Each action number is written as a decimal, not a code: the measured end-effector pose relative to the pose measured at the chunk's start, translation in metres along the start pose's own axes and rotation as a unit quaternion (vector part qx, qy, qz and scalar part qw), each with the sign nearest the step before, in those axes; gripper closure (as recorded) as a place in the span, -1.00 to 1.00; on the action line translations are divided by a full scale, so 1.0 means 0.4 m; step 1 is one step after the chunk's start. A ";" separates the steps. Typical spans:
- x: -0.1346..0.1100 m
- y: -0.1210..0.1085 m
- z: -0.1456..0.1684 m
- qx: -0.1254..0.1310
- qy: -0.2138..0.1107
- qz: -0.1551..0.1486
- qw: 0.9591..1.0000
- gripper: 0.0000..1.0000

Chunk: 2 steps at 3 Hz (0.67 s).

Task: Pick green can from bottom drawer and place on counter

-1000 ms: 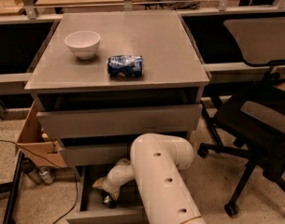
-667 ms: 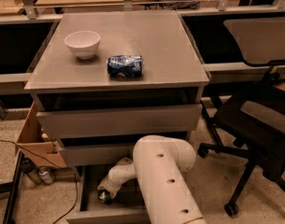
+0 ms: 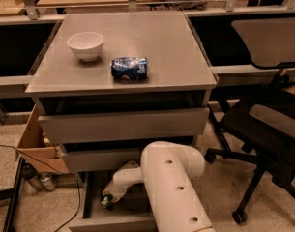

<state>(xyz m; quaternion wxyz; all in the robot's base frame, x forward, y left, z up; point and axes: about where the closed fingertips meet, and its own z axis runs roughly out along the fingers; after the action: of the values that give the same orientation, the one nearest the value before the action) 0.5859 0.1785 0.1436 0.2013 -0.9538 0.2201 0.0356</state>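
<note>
The bottom drawer (image 3: pixel 89 204) is pulled open below the two upper grey drawers. My white arm reaches down into it, and my gripper (image 3: pixel 108 199) sits low at the left of the tray. A small dark green can (image 3: pixel 106 202) with shiny marks lies right at the gripper's tip. The arm hides much of the tray. The counter (image 3: pixel 161 52) is the wide grey top of the cabinet.
A white bowl (image 3: pixel 85 45) and a blue and silver can (image 3: pixel 130 68) lying on its side sit on the counter. A black office chair (image 3: pixel 265 129) stands at the right. A cardboard box (image 3: pixel 38 146) and bottles (image 3: pixel 40 180) are on the floor at the left.
My gripper has shifted slightly left and down inside the bottom drawer, close to the green can. The things on the counter have not moved.
</note>
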 end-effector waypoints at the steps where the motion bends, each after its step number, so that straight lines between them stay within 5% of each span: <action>1: -0.002 -0.005 -0.012 0.000 0.000 0.000 1.000 1.00; 2: 0.004 0.005 -0.063 0.008 0.013 0.002 1.000 1.00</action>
<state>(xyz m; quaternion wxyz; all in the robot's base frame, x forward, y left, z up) 0.5862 0.1661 0.1658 0.2059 -0.9522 0.2245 0.0213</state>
